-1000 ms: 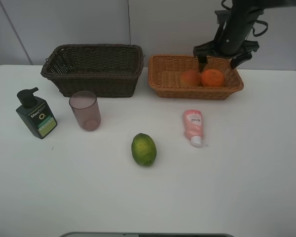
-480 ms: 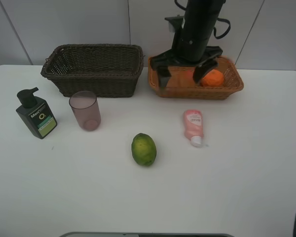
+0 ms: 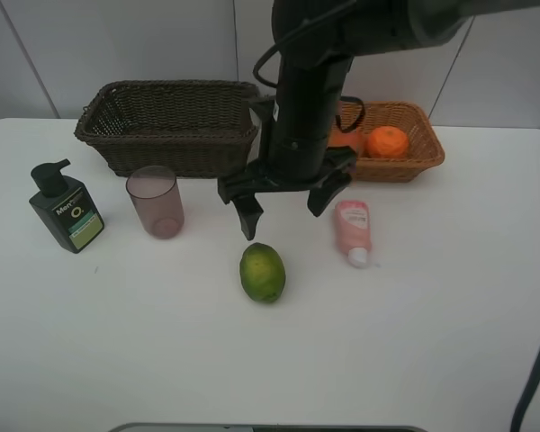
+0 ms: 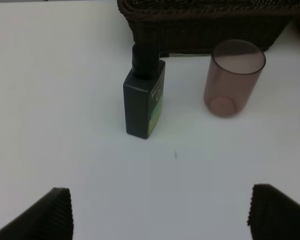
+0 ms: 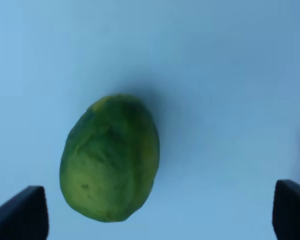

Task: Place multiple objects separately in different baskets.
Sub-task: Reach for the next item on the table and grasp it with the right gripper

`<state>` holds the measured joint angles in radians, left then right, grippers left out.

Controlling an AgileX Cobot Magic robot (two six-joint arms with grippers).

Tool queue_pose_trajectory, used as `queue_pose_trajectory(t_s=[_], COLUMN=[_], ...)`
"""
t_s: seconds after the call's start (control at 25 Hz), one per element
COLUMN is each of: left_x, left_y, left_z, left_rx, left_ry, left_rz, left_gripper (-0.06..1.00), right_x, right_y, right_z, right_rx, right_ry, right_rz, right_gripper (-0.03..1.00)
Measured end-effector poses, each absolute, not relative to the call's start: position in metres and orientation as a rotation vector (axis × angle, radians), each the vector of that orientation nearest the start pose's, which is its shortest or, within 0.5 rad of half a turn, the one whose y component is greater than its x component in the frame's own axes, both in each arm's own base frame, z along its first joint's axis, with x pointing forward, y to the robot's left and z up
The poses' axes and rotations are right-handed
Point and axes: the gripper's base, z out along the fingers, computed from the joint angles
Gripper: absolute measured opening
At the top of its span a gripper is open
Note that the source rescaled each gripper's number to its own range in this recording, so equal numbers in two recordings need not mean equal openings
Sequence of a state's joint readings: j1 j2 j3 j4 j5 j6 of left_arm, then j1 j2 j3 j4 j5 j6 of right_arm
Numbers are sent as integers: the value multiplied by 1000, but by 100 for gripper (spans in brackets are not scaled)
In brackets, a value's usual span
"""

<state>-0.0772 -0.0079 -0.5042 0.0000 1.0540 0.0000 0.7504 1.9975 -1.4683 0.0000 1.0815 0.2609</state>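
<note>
Lime [image 3: 263, 272] lies long axis near-to-far, right claw [image 3: 283, 219] spread above

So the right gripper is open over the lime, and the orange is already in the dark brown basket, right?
Not quite: the orange sits in the light tan basket, not the dark brown basket, as the exterior high view shows. The right gripper is indeed open over the lime.

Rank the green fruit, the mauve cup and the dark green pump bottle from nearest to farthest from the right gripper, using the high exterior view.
Measured from the open right gripper:
1. The green fruit, just in front of the gripper.
2. The mauve cup, off to the view's left.
3. The dark green pump bottle, farthest left.
</note>
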Motion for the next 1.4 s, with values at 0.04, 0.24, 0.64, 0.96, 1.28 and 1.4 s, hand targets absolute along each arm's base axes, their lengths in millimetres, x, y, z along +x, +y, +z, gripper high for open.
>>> queue_pose_trajectory(t_s=[0.04,0.24,0.64,0.96,1.28,1.4], left_x=[-6,-6,-6,-6,-6,-6], left_y=[0,0,0,0,0,0], left_z=[279,279,279,279,279,279], left_rx=[78,78,78,78,78,78], left_ry=[2024,2024,2024,2024,2024,2024], left_rz=[-49,-49,-49,-49,-49,-49], left_gripper=[91,91,91,91,91,91], right_x=[287,276,261,262,263,263], right_y=[268,268,287,288,289,290], right_z=[186,163,147,125,117,117], right_rx=[-751,-624,-524,-496,-497,-495], right_ry=[3008,3004,2932,2971,2972,2966], right_rz=[36,30,51,0,1,11], right_gripper=[99,99,99,99,90,19])
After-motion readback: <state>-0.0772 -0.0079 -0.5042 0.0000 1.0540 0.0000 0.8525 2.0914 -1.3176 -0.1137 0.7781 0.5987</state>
